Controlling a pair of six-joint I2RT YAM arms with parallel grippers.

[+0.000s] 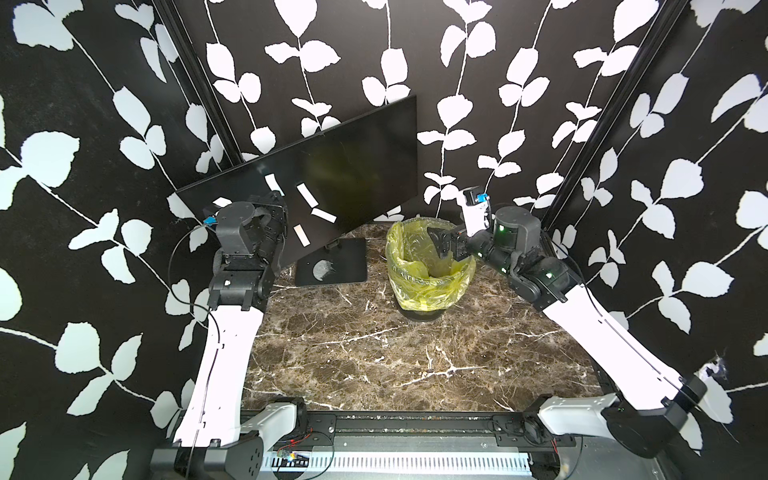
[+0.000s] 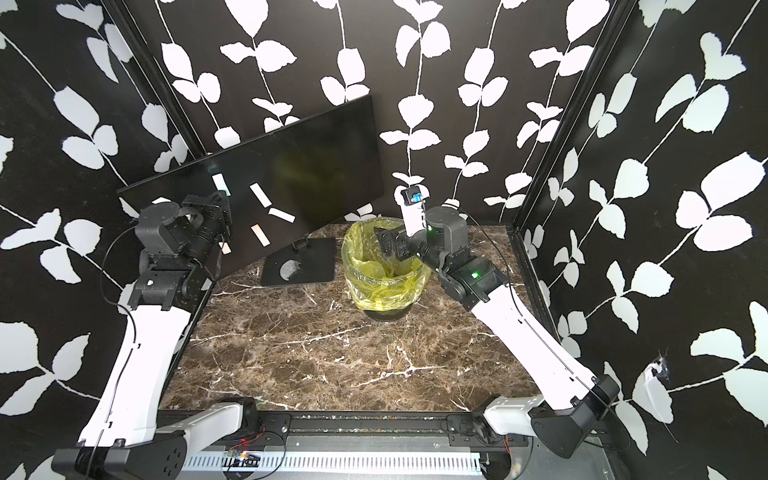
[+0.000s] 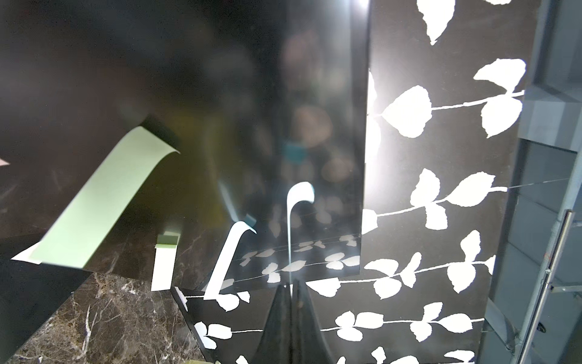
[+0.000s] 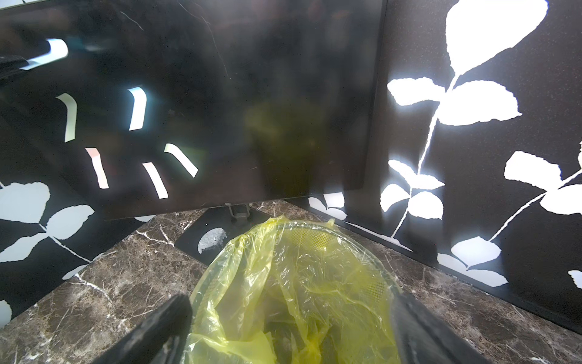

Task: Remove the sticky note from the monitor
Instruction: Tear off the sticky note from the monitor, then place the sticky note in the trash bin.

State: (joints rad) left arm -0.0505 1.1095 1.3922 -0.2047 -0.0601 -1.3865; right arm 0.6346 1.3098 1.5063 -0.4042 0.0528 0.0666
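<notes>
Sticky note [image 3: 297,191] pinched edge-on in the closed left gripper [image 3: 291,284] could slip or tear if yanked off the monitor [image 1: 353,166]; right gripper [image 4: 291,302] gapes empty.

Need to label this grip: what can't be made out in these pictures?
Left pincer: in both top views its tips are lost against the dark monitor.
Sticky note it pinches: left wrist view, edge-on and glared, any writing unreadable.
Bin bottom: right wrist view, crumpled liner hides it.
</notes>
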